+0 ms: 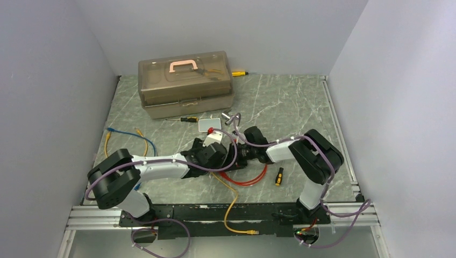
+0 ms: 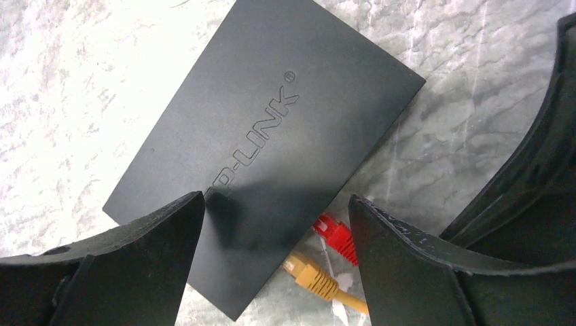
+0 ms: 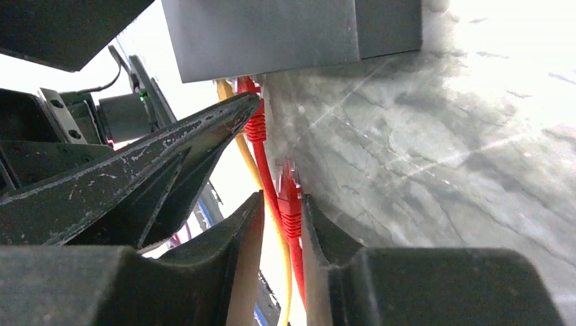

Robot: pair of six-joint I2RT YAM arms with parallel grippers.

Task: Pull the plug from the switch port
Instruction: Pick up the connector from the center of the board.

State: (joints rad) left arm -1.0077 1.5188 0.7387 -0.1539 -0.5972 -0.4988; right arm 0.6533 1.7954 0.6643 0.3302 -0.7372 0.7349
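Both arms were bent low, wrists together mid-table. L gripper fingers apart over switch; R gripper fingers around red plug nr switch. Grey marble top, white walls.

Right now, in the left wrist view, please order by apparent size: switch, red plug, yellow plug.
1. Switch, by far largest.
2. Yellow plug and red plug: about alike, unranked; red is partly hidden.

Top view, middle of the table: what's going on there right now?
The left gripper is open, its fingers straddling the flat matte-black switch box. The right gripper has its fingers close around a red cable plug near the switch's edge; a firm grip isn't clear. Whether that plug is out of its port, I can't tell.
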